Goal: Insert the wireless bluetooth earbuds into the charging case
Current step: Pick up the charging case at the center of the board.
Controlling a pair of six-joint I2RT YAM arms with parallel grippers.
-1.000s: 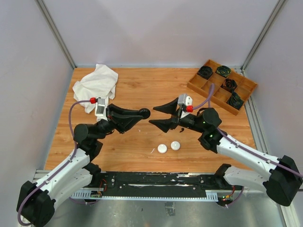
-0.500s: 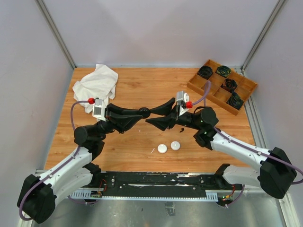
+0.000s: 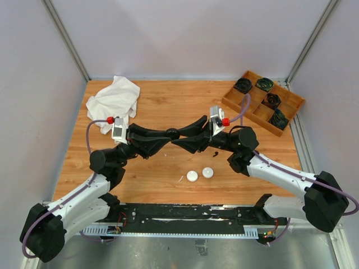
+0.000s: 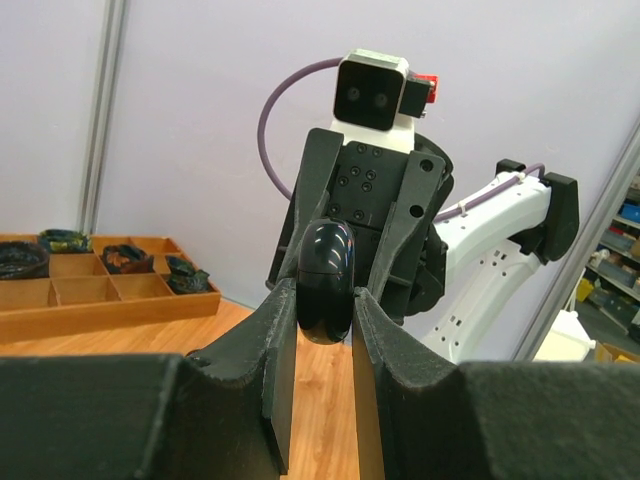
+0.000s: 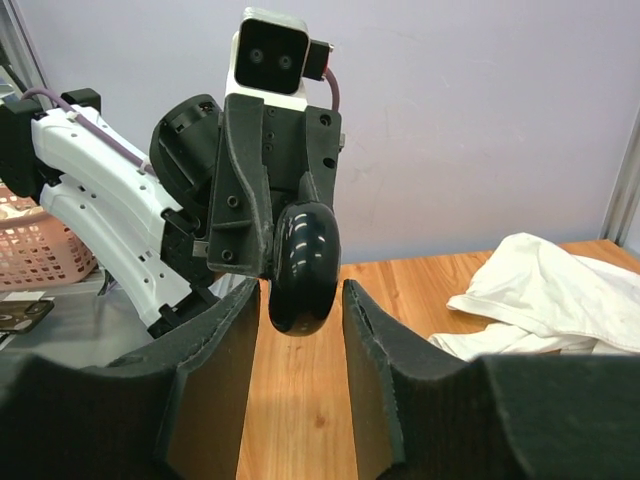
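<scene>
Light, slippery glossy black plastic puck case (image 4: 325, 280): clamped in left gripper (image 4: 322, 305); right gripper (image 5: 300, 300), at 3 o'clock, slightly open astride; hold flat faces.

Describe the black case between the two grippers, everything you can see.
The black case is a glossy, rounded plastic puck, seemingly closed. It stands on edge in mid-air above the middle of the table, pinched on its flat faces by the left gripper. The right gripper straddles its other end, jaws apart, contact unclear.

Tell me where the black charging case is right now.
Top view: the black charging case is in the air over the middle of the table, clamped in the left hand, with the right hand straddling it, just beyond the two white pucks.
</scene>
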